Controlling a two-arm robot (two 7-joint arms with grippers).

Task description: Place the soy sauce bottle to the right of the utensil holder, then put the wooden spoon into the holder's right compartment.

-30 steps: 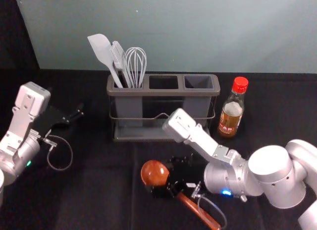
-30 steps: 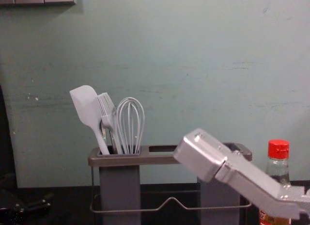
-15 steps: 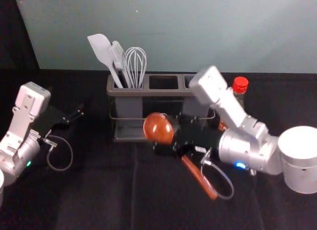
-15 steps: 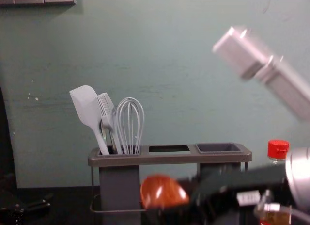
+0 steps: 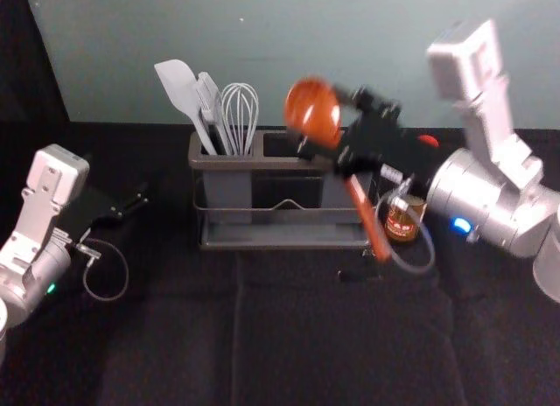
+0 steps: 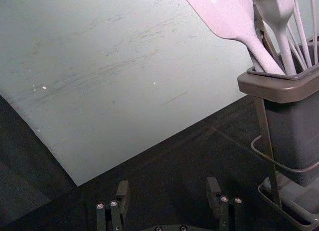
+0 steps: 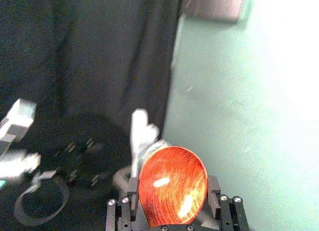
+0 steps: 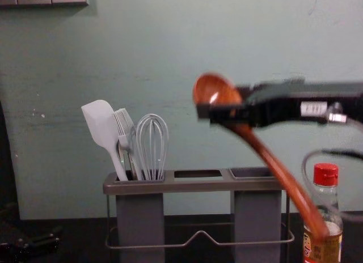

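Note:
My right gripper (image 5: 331,152) is raised over the right part of the utensil holder (image 5: 219,163), holding the wooden spoon (image 5: 313,110) by its bowl. In the chest view the spoon (image 8: 278,169) tilts, bowl up at the left, handle slanting down across the right compartment to overlap the bottle. In the right wrist view the bowl (image 7: 173,186) lies between the fingers of that gripper (image 7: 173,193). The soy sauce bottle (image 5: 404,222) stands upright to the holder's right, partly hidden by the arm. My left gripper (image 5: 142,198) is parked at left; its wrist view shows it (image 6: 167,188) open and empty.
A spatula (image 8: 102,130), a brush (image 8: 126,130) and a whisk (image 8: 153,144) stand in the holder's left compartment. The wall (image 5: 350,38) rises close behind the holder. The black tabletop (image 5: 306,336) stretches in front.
My right gripper has lifted the spoon from low in front of the holder up and back above its right side, and the handle now hangs steeper. The left arm and bottle have stayed put.

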